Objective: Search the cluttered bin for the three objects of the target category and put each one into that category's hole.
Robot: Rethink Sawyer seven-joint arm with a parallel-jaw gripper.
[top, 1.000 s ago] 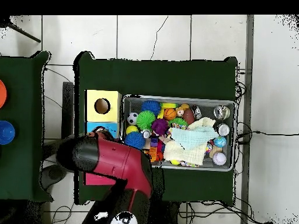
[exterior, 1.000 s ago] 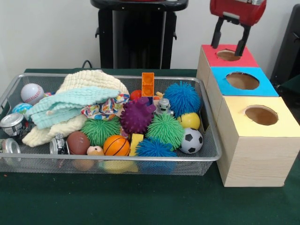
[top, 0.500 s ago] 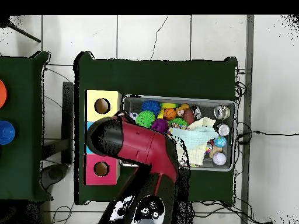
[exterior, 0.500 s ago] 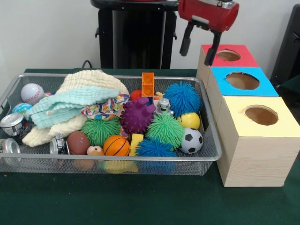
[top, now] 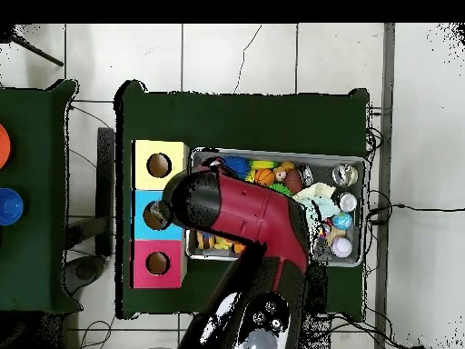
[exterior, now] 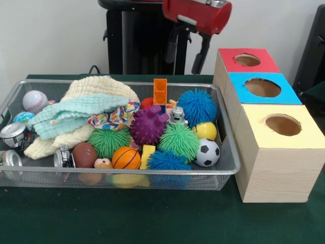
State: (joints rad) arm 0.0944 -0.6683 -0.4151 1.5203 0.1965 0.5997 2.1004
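The wire mesh bin (exterior: 226, 133) lies on the green table, packed with toys. My gripper (exterior: 185, 55) hangs open and empty above the bin's far right corner, left of the red box's hole (exterior: 247, 60). Below it lie a blue spiky ball (exterior: 197, 105), an orange block (exterior: 160, 91) and a small silver robot toy (exterior: 177, 115). The blue box hole (exterior: 262, 87) and yellow box hole (exterior: 283, 124) follow toward the front. In the overhead view my red arm (top: 241, 214) covers the left half of the bin (top: 363, 211) and hides the gripper.
The bin also holds a purple spiky ball (exterior: 148, 125), green spiky balls (exterior: 179, 141), a soccer ball (exterior: 207, 152), a basketball (exterior: 126, 157), a baseball (exterior: 34, 100), knitted cloths (exterior: 86, 109) and metal cans (exterior: 14, 134). My black pedestal (exterior: 144, 40) stands behind.
My gripper has moved from over the red box's hole to the left, to above the bin's far right corner. It stays open and empty. The toys have not moved.
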